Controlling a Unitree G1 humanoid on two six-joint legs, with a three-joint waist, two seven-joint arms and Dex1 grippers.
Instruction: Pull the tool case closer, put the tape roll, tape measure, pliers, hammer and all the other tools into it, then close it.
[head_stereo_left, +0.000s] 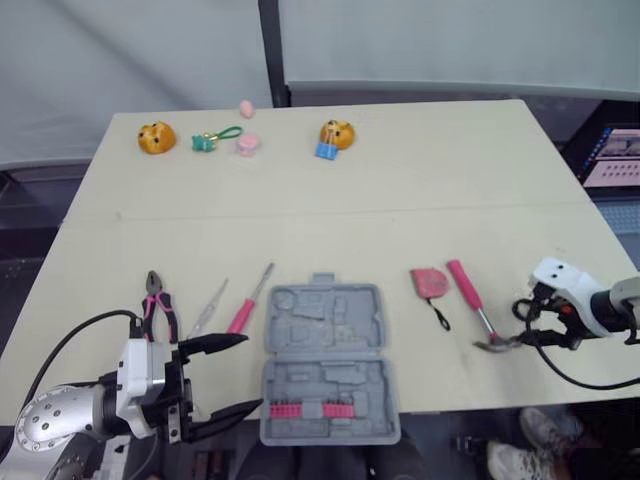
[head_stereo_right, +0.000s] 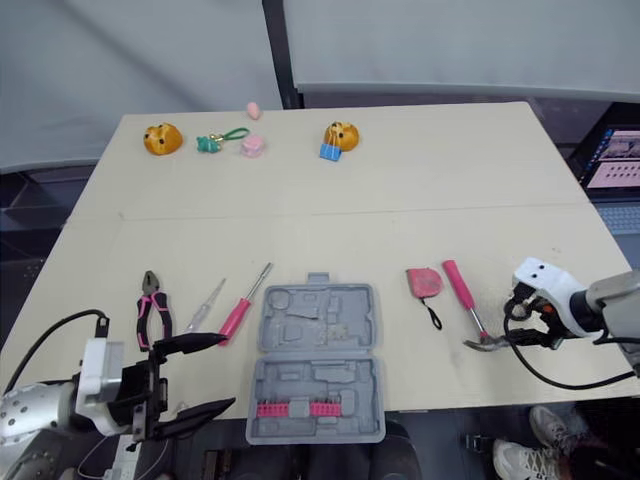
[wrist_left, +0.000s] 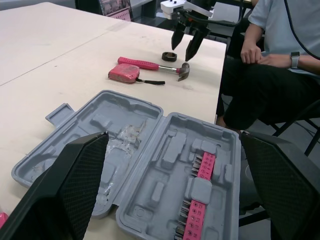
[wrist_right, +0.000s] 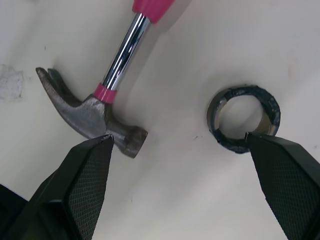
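Closest to me is my left gripper (head_stereo_left: 250, 372). Its jaws are wide apart and hold nothing. Right in front of those jaws lies the tool case (head_stereo_left: 372, 330). It is open and flat, with both halves facing up.

My right gripper (wrist_right: 178, 136) has its jaws wide apart too, and they are empty. One fingertip is at the head of the hammer (wrist_right: 90, 117). The other fingertip is at the rim of the tape roll (wrist_right: 214, 120). I cannot tell if either one touches. Between the jaws there is just bare table (wrist_right: 175, 190).

I think the case is near enough, so the job now is to pick up the first tool. None of the loose tools is in the case yet. The right jaws sit half way between two things, so I must choose one. For the roll, I would slide the jaws sideways until the roll is in the middle of them, go down, then squeeze.

The roll lies flat with its hole facing up at the jaws. It is round, so it has no long way. The hammer's long way runs from its head, by the jaws, straight off from them, with the pink handle at the far end. Its claw points away from the roll. To grab the hammer, I would close the jaws across the neck, not along it.
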